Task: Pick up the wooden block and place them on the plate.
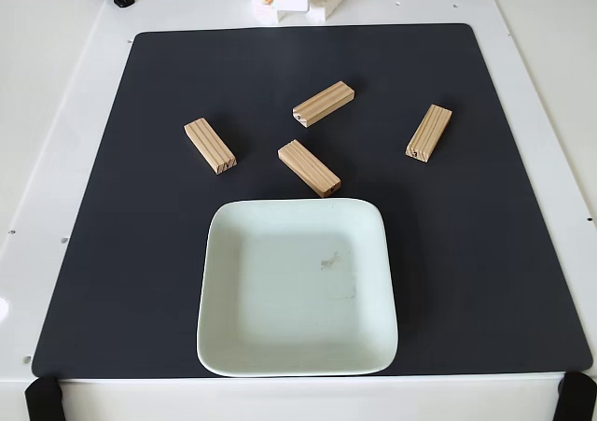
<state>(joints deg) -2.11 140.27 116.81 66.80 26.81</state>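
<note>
Claw hardware appears as a white mass at the top edge of the fixed view, cropped by the frame; whether its fingers are spread or pressed together cannot be told, and nothing is seen pinched in it. Four wooden blocks lie apart from one another on a dark mat, all below the claw in the picture and none touching it. Each is a small rectangular bar of light-tan wood with darker grain stripes running along its length. The nearest block lies just below and slightly right of the claw, angled so that its right end points upward. A second block sits below and to the left of the claw, slanting down to the right. A third block lies almost straight below the claw, also slanting down to the right, its lower end just beside the upper rim of the plate without clearly touching it. The fourth block rests farthest to the right of the claw, standing steeply in the picture. The plate, well below the claw near the bottom edge of the mat, is a large pale mint-white square with rounded corners, a raised rim and a faint smudge near its centre; no block lies on it. The mat covers a white table.
</note>
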